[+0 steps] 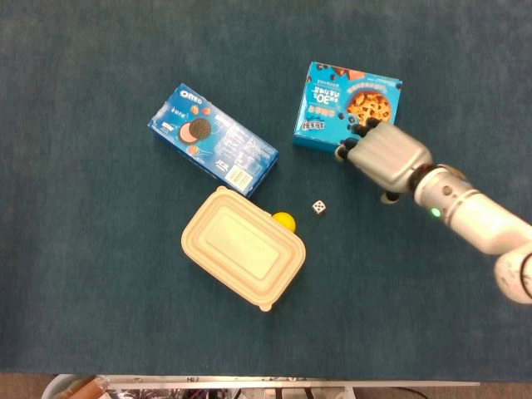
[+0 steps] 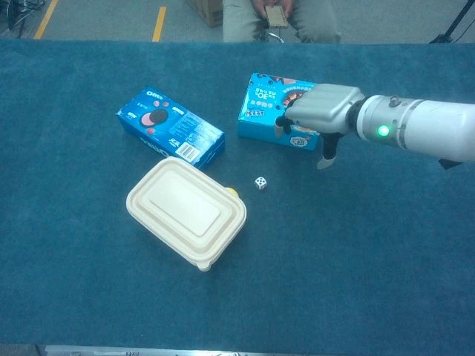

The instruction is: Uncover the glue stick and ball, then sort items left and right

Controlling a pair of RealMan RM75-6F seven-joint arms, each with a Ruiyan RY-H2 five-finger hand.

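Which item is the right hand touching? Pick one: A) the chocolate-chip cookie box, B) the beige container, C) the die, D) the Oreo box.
A: the right hand rests its fingers on the near edge of the chocolate-chip cookie box, well apart from the other three items.

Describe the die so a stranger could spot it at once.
Start at the big beige lidded container in the middle of the blue table. Just off its far-right corner, past the yellow ball peeking out, lies the die. It is the smallest thing there: a white cube with dark dots.
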